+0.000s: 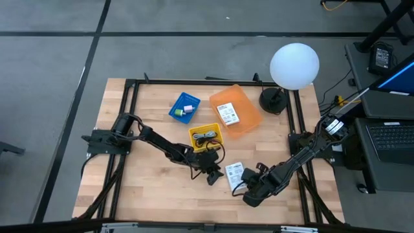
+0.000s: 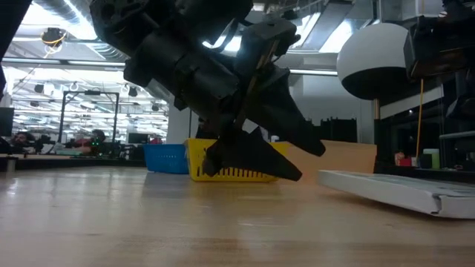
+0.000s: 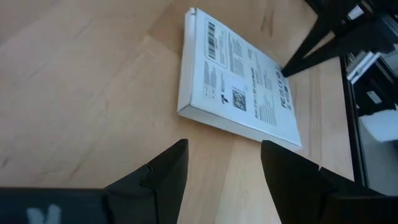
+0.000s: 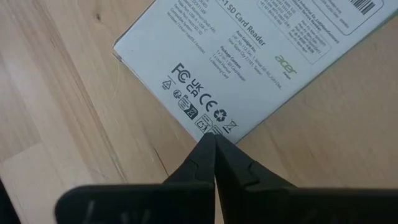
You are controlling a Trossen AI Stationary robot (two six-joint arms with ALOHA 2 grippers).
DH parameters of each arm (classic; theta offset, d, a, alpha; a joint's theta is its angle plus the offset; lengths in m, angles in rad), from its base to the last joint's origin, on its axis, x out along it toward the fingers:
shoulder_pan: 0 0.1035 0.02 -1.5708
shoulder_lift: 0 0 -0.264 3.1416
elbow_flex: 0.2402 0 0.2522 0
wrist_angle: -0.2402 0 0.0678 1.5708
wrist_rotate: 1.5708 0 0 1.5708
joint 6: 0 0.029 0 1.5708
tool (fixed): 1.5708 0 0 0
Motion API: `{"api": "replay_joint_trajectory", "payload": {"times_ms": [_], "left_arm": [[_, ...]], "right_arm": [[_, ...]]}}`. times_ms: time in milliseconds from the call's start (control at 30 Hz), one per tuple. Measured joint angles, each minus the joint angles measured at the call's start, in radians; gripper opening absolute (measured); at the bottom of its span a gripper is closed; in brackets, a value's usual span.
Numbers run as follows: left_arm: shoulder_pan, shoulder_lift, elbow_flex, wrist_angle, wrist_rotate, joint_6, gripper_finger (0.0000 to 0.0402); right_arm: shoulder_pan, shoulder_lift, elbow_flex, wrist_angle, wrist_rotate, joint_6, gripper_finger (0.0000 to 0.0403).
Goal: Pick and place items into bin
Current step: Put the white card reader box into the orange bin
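Observation:
A white labelled packet (image 1: pixel 234 175) lies flat on the wooden table near its front edge, between my two grippers. My left gripper (image 3: pixel 224 149) is open and slants down just short of the packet's long edge (image 3: pixel 236 124), touching nothing; the low view shows it (image 2: pixel 310 163) left of the packet (image 2: pixel 393 189). My right gripper (image 4: pixel 213 138) is shut, with its tips at a corner of the packet. A second white packet (image 1: pixel 228 114) lies in the orange bin (image 1: pixel 249 123). My right gripper's shut fingertips (image 4: pixel 205 149) meet the packet at one corner (image 4: pixel 208 127), by the printed marks. They come steeply from above, slanting in from the table's right. The packet stays flat on the table. The left wrist view shows the tip against the packet's far edge (image 3: pixel 283 71).
A yellow bin (image 1: pixel 206 136) holding a cord stands just behind my left gripper. A blue bin (image 1: pixel 184 107) with small pieces sits farther back. A lamp with a white globe (image 1: pixel 294 65) stands at the back right. A black frame (image 1: pixel 132 84) edges the table.

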Motion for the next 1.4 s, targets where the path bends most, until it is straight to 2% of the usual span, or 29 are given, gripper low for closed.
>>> {"api": "replay_joint_trajectory", "payload": {"times_ms": [367,667,933,1400], "left_arm": [[0.006,0.000,0.000,0.000,-0.033,-0.018,0.0230],[0.007,0.003,0.001,-0.030,-0.012,-0.072,0.0229],[0.007,0.004,0.001,-0.036,-0.037,-0.100,0.0228],[0.005,0.030,0.004,0.018,0.021,-0.137,0.0230]], "right_arm": [[0.000,0.000,0.000,0.023,0.006,-0.012,0.0000],[-0.006,0.024,0.002,0.062,0.013,-0.041,0.0000],[-0.007,0.032,0.002,0.103,0.014,-0.052,0.0000],[-0.045,0.035,-0.001,0.144,0.014,-0.125,0.0000]]}}
